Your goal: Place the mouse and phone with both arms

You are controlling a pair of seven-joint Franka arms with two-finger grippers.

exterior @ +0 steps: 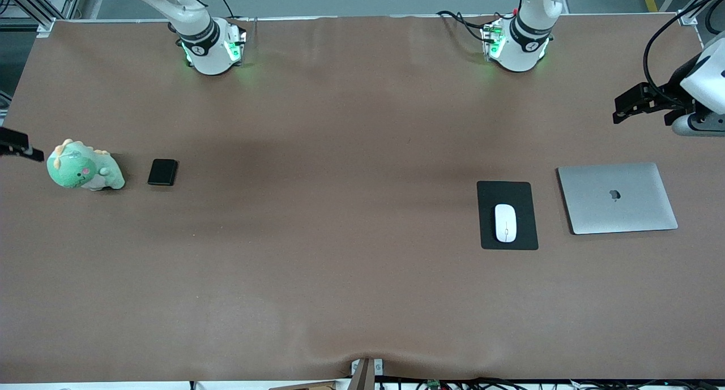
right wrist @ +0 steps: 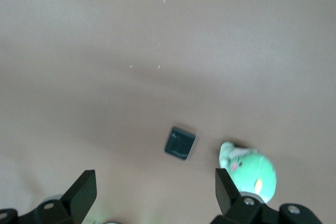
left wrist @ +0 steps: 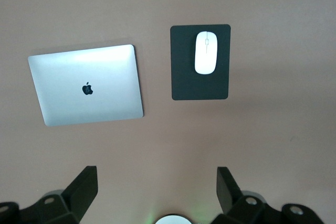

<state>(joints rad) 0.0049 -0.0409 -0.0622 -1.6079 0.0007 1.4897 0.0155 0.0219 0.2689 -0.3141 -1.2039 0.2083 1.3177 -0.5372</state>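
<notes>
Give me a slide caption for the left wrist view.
Open left gripper above the table, white mouse on black mouse pad beside closed laptop.

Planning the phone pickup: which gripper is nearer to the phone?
Right. The right gripper is up at the right arm's table end, close to the phone; the left gripper is at the other end.

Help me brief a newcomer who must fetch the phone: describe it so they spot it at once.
Go to the right arm's end of the brown table and find the green plush dinosaur. The phone lies flat just beside it, toward the table's middle. It is a small glossy black slab with rounded corners, far smaller than the matte black mouse pad.
</notes>
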